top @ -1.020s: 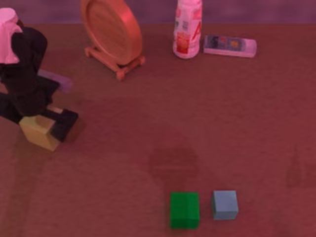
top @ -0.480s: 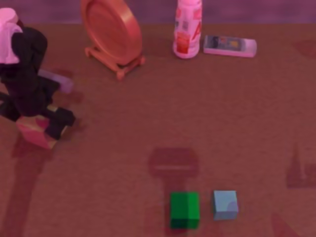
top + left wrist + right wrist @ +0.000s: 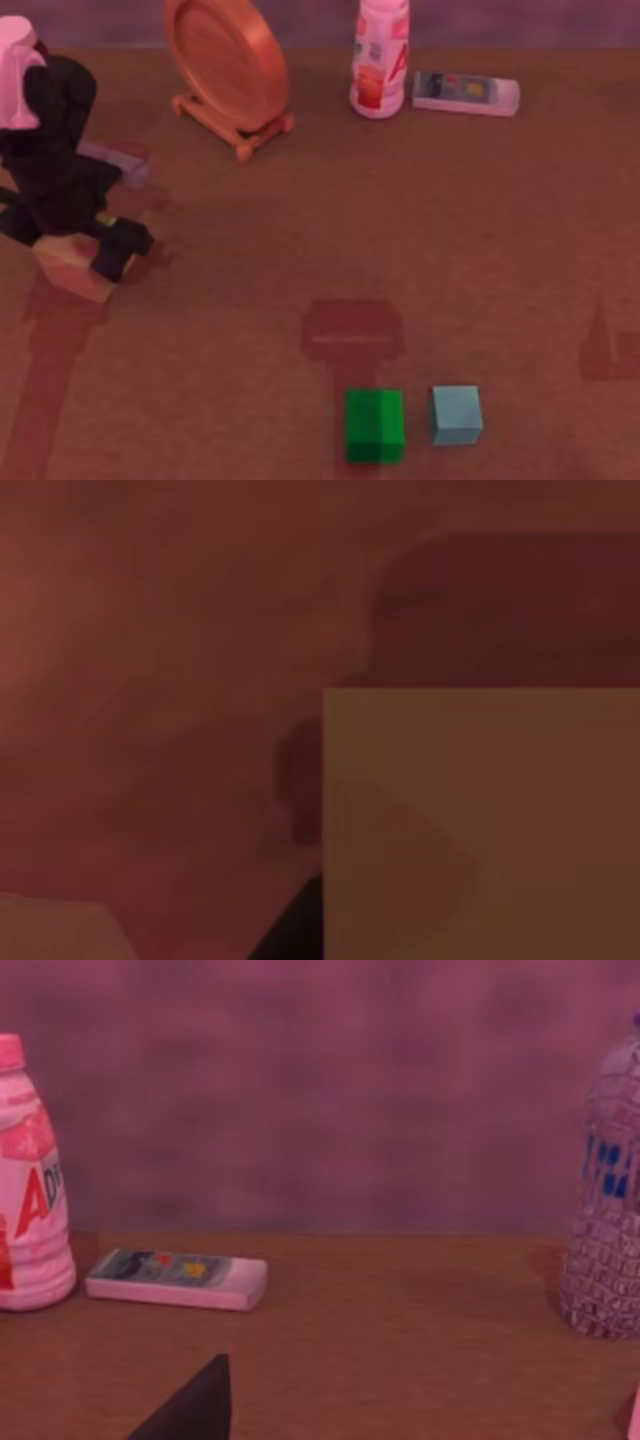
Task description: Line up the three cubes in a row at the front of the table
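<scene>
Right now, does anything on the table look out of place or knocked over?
Nothing is spilled or damaged. The odd one out is the large pale yellow-green cube, far at the table's left under the left gripper, sitting askew, while the bright green cube and teal cube sit side by side at the front.

My left gripper (image 3: 95,255) sits at the table's (image 3: 330,250) left side, its fingers (image 3: 118,252) on either side of the large cube (image 3: 68,270). The mid-sized cube (image 3: 375,425) and the small cube (image 3: 457,414) stand side by side near the front edge, just apart, the small one to the right. Along the back, from left to right: a plate on a stand (image 3: 225,70), a bottle (image 3: 380,60), then a remote (image 3: 466,92) lying flat just beside it.
</scene>
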You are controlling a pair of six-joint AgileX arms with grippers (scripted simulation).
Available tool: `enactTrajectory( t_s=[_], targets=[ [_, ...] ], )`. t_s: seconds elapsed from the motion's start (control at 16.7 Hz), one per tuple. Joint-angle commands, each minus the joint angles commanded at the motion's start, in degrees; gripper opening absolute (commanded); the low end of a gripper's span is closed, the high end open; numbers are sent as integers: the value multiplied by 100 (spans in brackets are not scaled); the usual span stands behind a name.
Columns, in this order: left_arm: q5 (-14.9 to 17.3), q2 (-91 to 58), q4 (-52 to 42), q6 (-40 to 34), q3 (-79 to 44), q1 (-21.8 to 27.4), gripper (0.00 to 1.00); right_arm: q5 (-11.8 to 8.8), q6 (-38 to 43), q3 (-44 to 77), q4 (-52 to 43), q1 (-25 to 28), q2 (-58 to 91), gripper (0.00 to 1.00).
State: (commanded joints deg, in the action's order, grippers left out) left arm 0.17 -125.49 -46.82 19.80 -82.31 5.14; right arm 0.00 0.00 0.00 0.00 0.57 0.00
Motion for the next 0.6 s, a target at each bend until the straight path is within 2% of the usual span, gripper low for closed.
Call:
enactTrajectory(
  t_s=[0.36, 0.6],
  targets=[
    [15, 87, -123, 4, -87, -6, 0, 0, 0, 0, 0, 0, 0, 100],
    [15, 384, -924, -16, -518, -78, 0, 0, 0, 0, 0, 0, 0, 100]
  ],
)
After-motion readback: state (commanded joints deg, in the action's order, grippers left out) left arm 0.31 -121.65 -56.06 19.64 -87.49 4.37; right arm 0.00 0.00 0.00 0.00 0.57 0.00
